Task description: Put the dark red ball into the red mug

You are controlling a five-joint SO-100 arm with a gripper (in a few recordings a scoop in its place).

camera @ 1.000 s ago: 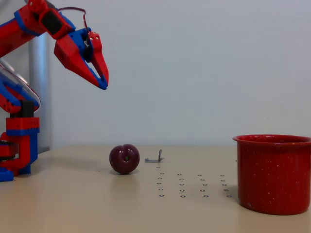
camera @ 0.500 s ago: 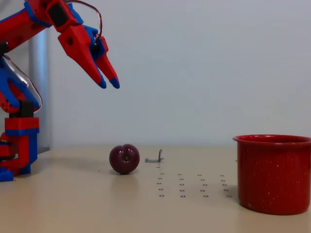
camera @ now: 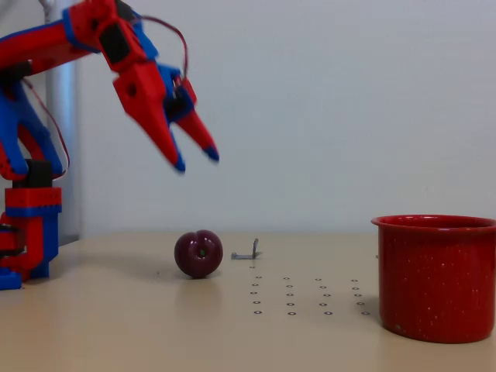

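The dark red ball (camera: 198, 253) rests on the beige table, its dimple facing the camera, left of centre in the fixed view. The red mug (camera: 436, 277) stands upright at the right edge, speckled white, well apart from the ball. My red-and-blue gripper (camera: 196, 159) hangs in the air above the ball, pointing down and to the right. Its two blue-tipped fingers are spread apart and hold nothing.
A small grey metal bracket (camera: 247, 253) lies just right of the ball. A grid of small holes (camera: 306, 295) marks the table between ball and mug. The arm's base (camera: 29, 232) stands at the far left against a plain wall.
The gripper has swung right and down, from the upper left to a spot above the ball, and its fingers have opened wider. Ball and mug have not moved.
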